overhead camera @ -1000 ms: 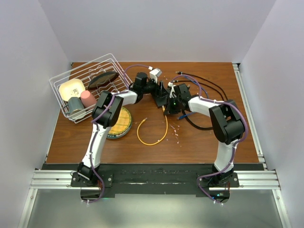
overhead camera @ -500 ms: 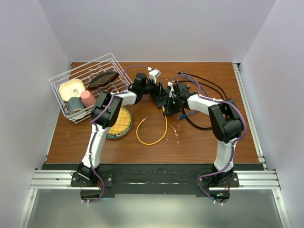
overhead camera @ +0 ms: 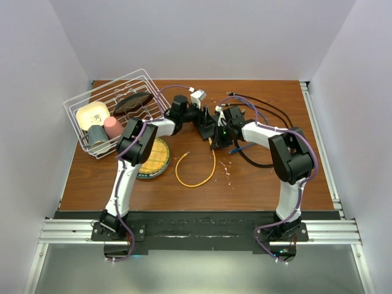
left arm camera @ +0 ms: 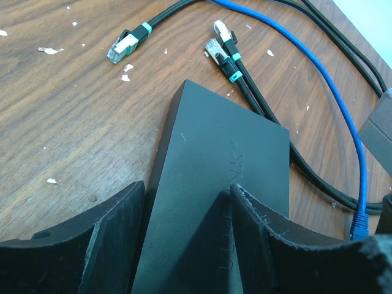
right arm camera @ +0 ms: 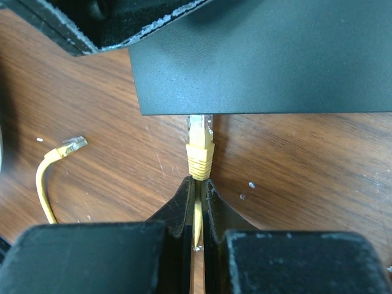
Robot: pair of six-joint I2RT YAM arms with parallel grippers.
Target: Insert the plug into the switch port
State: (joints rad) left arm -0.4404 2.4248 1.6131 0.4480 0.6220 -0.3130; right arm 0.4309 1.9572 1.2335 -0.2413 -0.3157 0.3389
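My right gripper (right arm camera: 198, 187) is pinched nearly closed on the yellow cable (right arm camera: 38, 184) just behind the plug (right arm camera: 200, 153). The plug points to 12 o'clock from my fingertips, its clear tip meeting the edge of the black switch (right arm camera: 263, 61); how deep it sits I cannot tell. My left gripper (left arm camera: 187, 190) is partly open, one finger beside the switch and the other over its top, with loose black cables (left arm camera: 236, 76) and a blue cable (left arm camera: 346, 116) lying toward its 1 o'clock.

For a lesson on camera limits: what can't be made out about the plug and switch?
Right wrist: the switch overhangs its ports and where the yellow plug ends.
Top external: both too small to read.
Left wrist: the left hand and bottom edge hide the switch's near end.
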